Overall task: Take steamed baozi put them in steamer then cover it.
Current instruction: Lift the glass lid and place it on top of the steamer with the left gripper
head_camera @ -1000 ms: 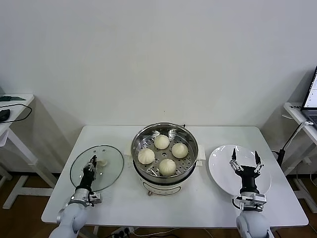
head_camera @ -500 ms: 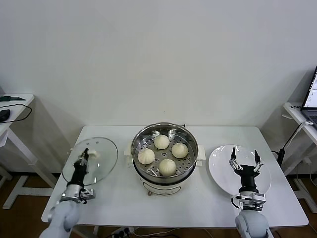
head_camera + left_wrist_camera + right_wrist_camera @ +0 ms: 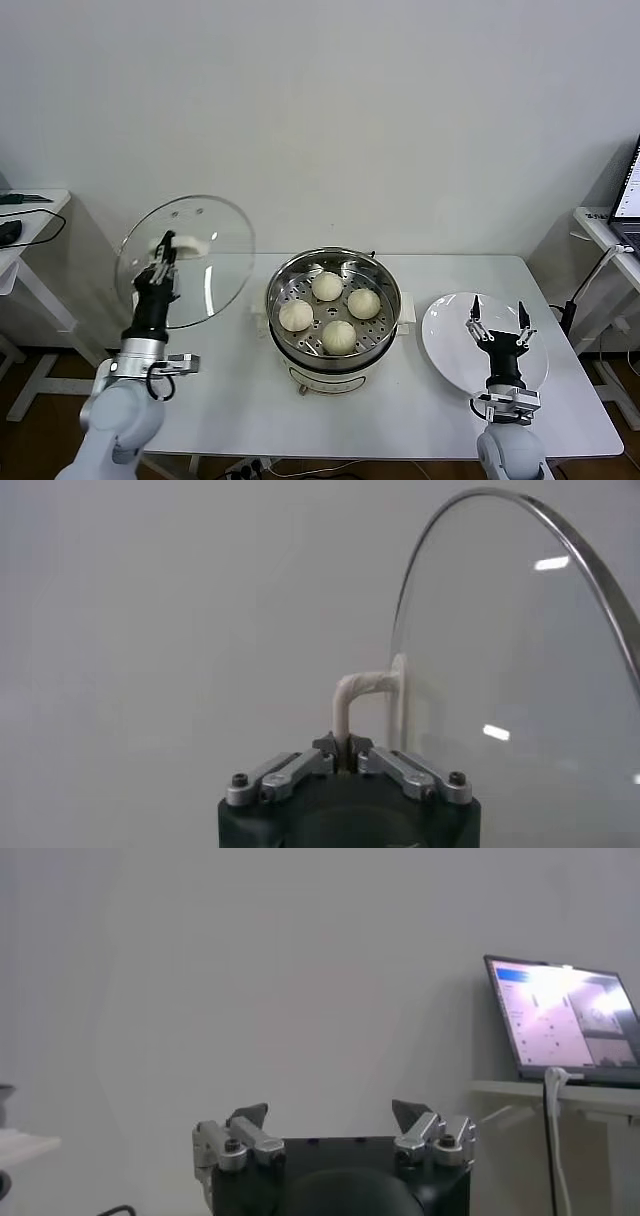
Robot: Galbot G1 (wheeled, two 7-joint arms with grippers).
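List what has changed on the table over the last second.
The left claw, shut on the glass lid by its white handle, raised it off the table and tilted it slightly, left of the steamer. The four baozi, the plate and the open right claw stayed put.

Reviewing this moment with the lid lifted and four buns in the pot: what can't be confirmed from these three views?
- Steamer controls and base front: head view only, too small and steeply angled to read.
- Undersides of the steamed baozi: hidden by the buns themselves on the tray.
- Glass lid: cut off by the left wrist picture's edge; the left gripper clamps its handle.
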